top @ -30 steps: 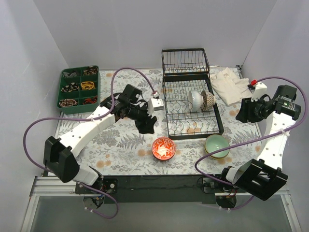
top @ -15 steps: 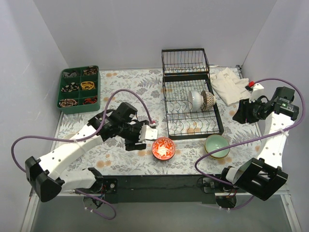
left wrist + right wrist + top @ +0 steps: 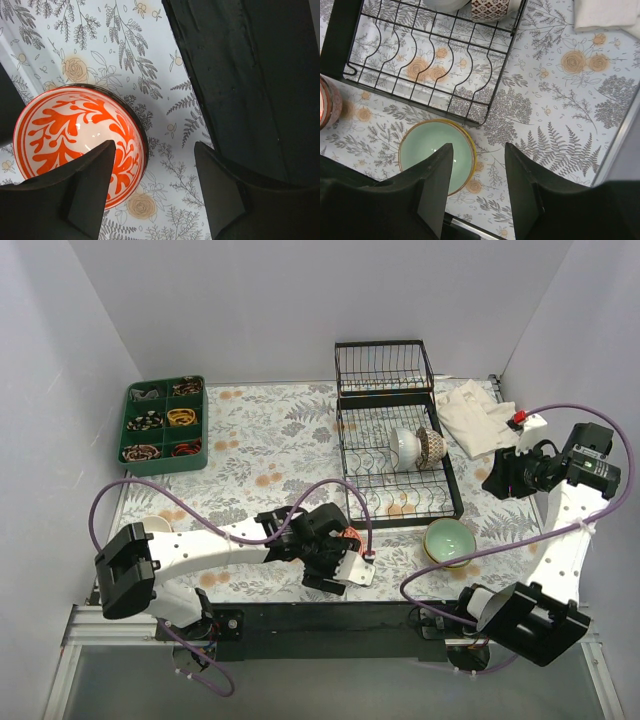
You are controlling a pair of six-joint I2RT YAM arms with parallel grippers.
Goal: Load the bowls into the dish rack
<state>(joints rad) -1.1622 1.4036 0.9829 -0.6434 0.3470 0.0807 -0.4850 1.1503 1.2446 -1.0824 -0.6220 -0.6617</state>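
Note:
A red-orange patterned bowl sits upright on the floral table cover, mostly hidden under my left gripper in the top view. My left gripper is open. Its left finger hangs over the bowl's inside and its right finger is outside the rim. A pale green bowl stands by the black wire dish rack's front right corner. A white bowl and a brown lattice bowl stand in the rack. My right gripper is open and empty, high over the table, to the right of and behind the green bowl.
A green compartment tray stands at the back left. A white cloth lies right of the rack. A pale round thing shows by the left arm's elbow. The black front rail runs just beside the red bowl.
My left arm has swung from beside the rack down and forward, and its open gripper now sits over the red-orange bowl. The right arm has hardly moved.

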